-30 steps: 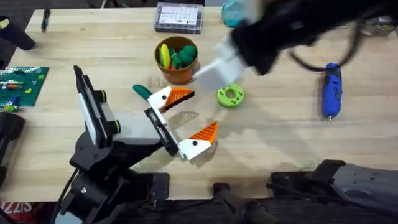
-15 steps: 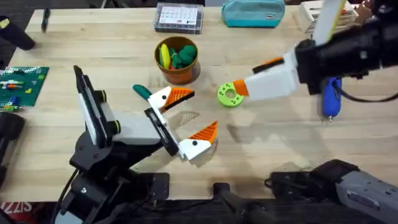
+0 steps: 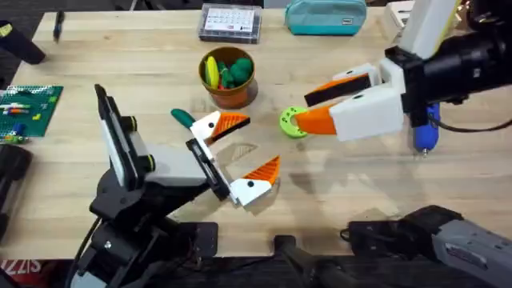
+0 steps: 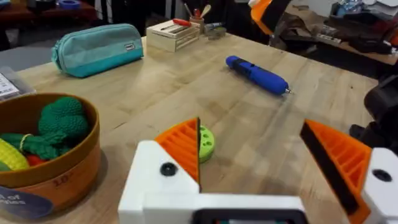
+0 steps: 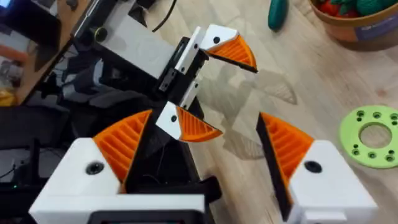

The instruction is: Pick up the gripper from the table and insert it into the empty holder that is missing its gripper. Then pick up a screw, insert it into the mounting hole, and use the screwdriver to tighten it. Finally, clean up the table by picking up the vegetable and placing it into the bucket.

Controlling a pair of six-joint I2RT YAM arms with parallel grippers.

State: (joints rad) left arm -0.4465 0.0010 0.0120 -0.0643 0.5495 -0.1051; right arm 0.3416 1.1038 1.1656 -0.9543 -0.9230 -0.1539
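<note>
Right pincer (image 3: 298,111) held high near lime ring (image 3: 293,124), spread wide, left pincer (image 3: 238,149) wide, screwdriver (image 4: 258,74) in left wrist view

The bucket (image 3: 228,78) sits far-centre on the table (image 3: 144,72) — the ring (image 3: 294,122) to its right, the screwdriver (image 3: 425,116) farther right.
</note>
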